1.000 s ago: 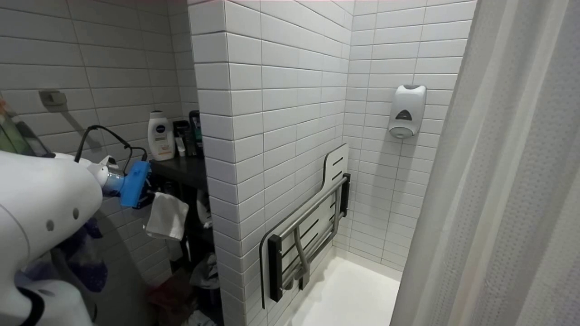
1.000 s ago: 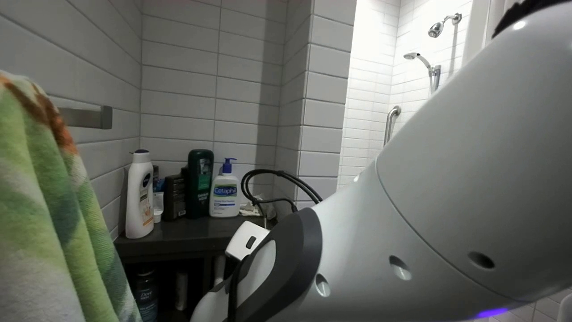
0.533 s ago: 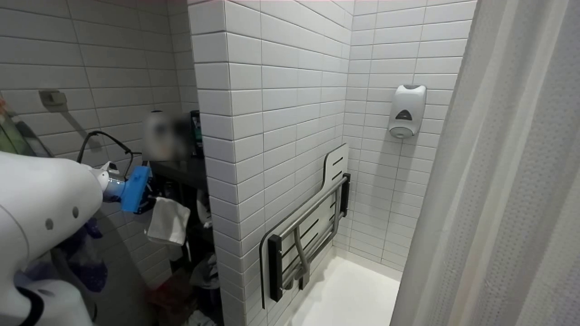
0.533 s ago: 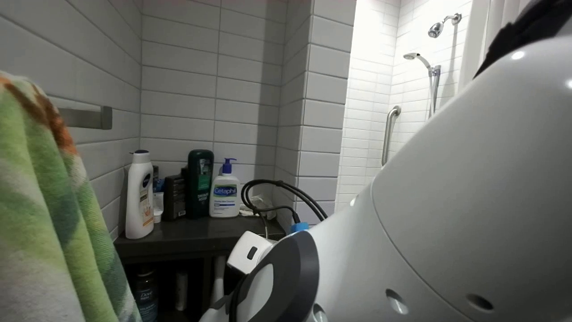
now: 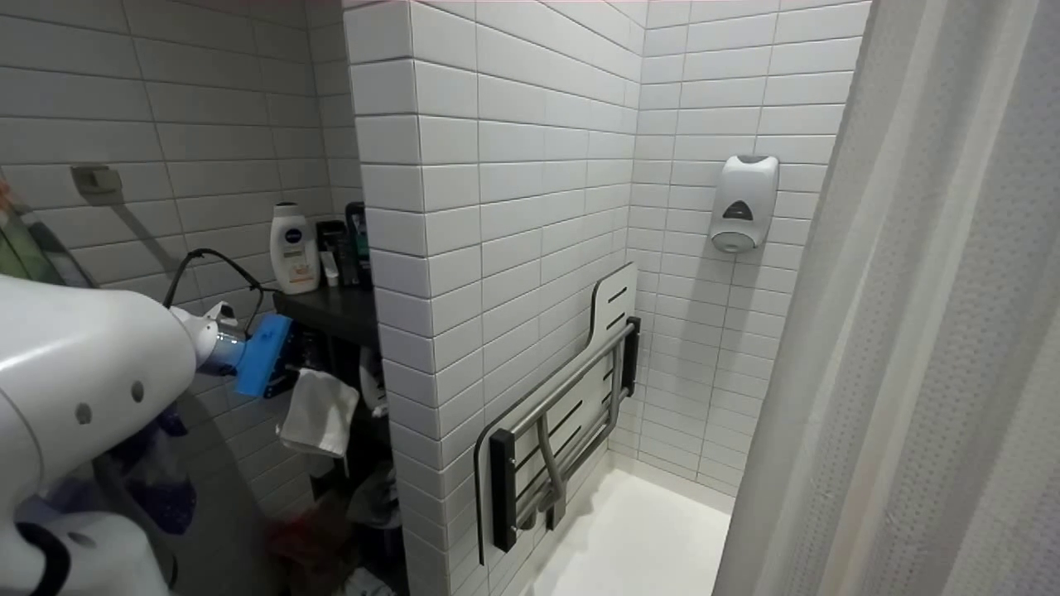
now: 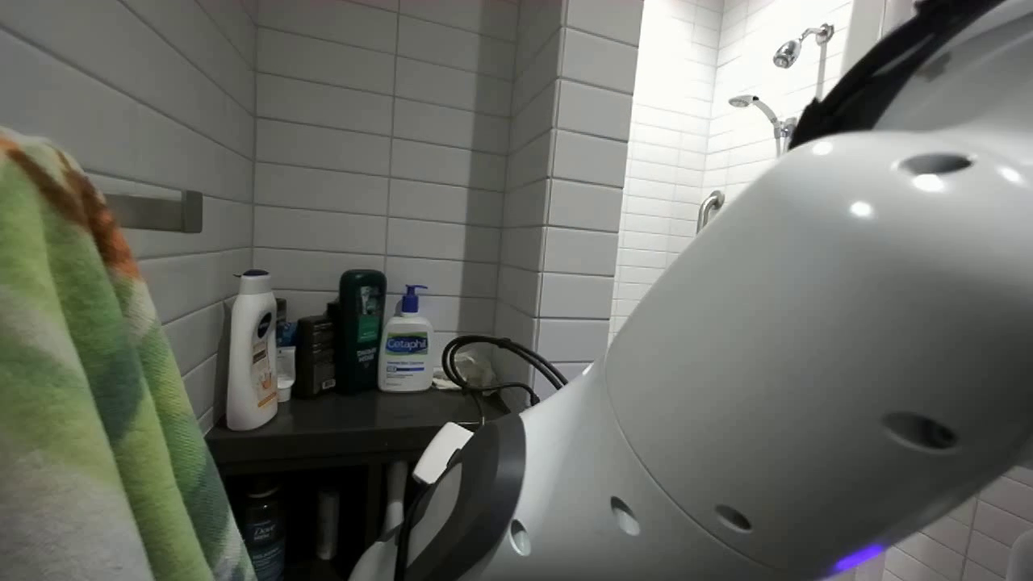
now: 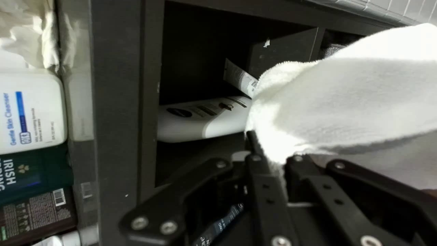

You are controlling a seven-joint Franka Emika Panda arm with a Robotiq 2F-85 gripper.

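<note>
My gripper [image 7: 274, 167] is shut on a white towel [image 7: 348, 106] in the wrist view. The towel is pinched between the fingertips and spreads to the right. In an exterior view the towel [image 5: 320, 414] hangs below the black gripper [image 5: 290, 368], in front of a dark shelf unit [image 5: 331, 313]. The wrist view shows the shelf's frame [image 7: 117, 102] and an open compartment just beyond the fingertips. A white bottle [image 7: 205, 119] and a grey-white tube [image 7: 240, 78] lie inside it, partly hidden by the towel. The arm hides the gripper in an exterior view.
On the shelf top stand a white lotion bottle [image 6: 253, 355], a dark green bottle [image 6: 361, 331] and a Cetaphil pump bottle [image 6: 406, 351]. A tiled wall corner [image 5: 397, 290] borders the shelf. A green towel [image 6: 97, 363] hangs near the arm. Clothes [image 5: 377, 497] lie lower down.
My gripper and the white towel have moved lower and to the right in an exterior view, closer to the shelf front. The arm has swung with them. The towel stays held.
</note>
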